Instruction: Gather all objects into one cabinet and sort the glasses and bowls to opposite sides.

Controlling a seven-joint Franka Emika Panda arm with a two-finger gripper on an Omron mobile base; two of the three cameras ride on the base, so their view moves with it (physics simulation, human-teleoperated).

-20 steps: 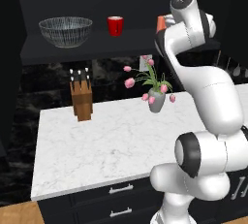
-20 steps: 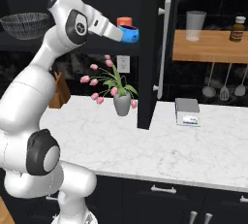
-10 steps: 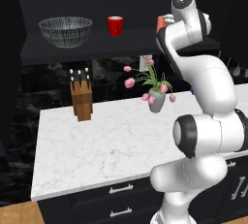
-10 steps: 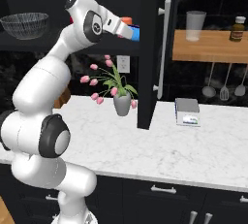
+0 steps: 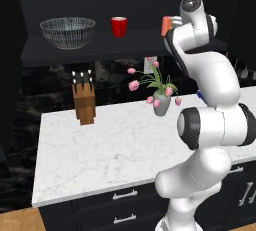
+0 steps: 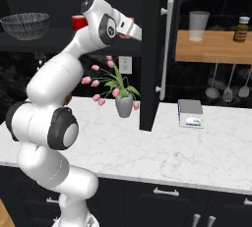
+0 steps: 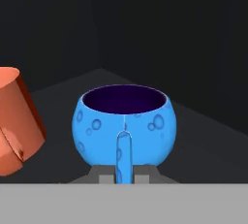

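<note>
Left base view: on the cabinet shelf (image 5: 75, 55), the bowl (image 5: 67, 31) sits far left, the red cup (image 5: 119, 26) right of it, then the orange cup (image 5: 166, 25). Since a second ago the arm has reached deeper beside that orange cup. Hand view shows the blue cup (image 7: 125, 126) directly ahead, handle between the gripper (image 7: 124, 174) fingertips; clamped or loose, I cannot tell. It looks nearly placed.

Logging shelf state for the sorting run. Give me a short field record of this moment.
cabinet: open front, dark shelf
bowl: shelf, far left
red cup: shelf, right of bowl
orange cup: beside blue cup, apart
blue cup: upright on shelf, handle toward camera
gripper: at blue cup's handle; grip cannot be told
</note>
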